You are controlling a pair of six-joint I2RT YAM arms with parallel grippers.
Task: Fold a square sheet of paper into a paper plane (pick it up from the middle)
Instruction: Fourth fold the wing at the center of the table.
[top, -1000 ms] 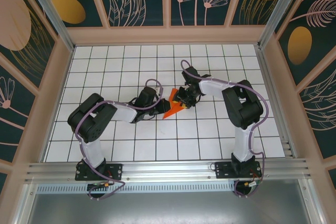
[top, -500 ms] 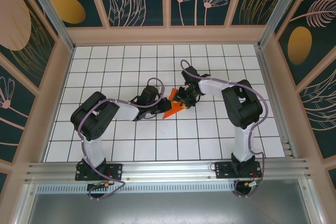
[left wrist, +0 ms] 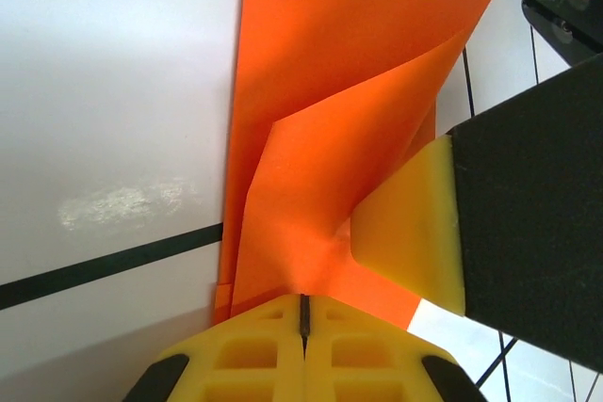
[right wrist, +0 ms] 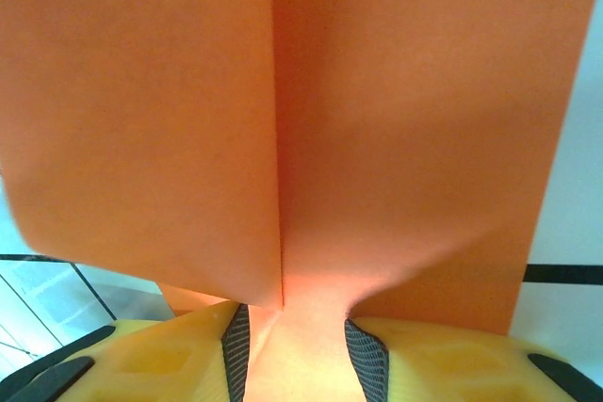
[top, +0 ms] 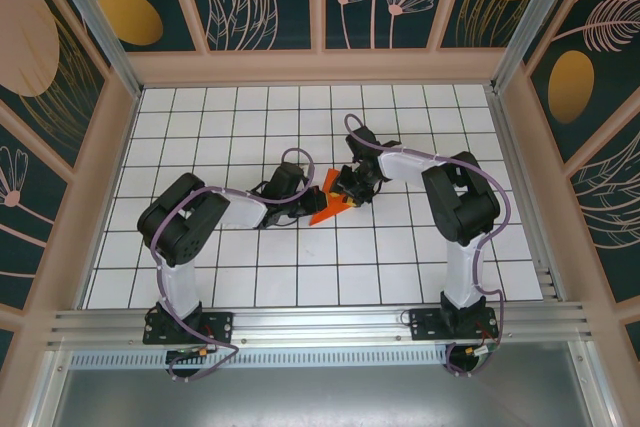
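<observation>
The square sheet of paper, bright orange and folded to a point, lies between both arms at the middle of the white grid table. My left gripper comes in from the left. Its yellow fingers are shut on the paper's near edge, and flaps rise and curl above them. My right gripper meets the paper from the right, one yellow fingertip resting against a flap. In the right wrist view my right gripper stands open, its jaws apart astride the creased paper.
Wooden rails and patterned panels wall the table on three sides. An aluminium rail with both arm bases runs along the near edge. Open grid tiles lie all round the paper.
My left forearm has shifted slightly right and its jaws have finished closing on the paper's edge. The right arm and the paper have hardly moved.
</observation>
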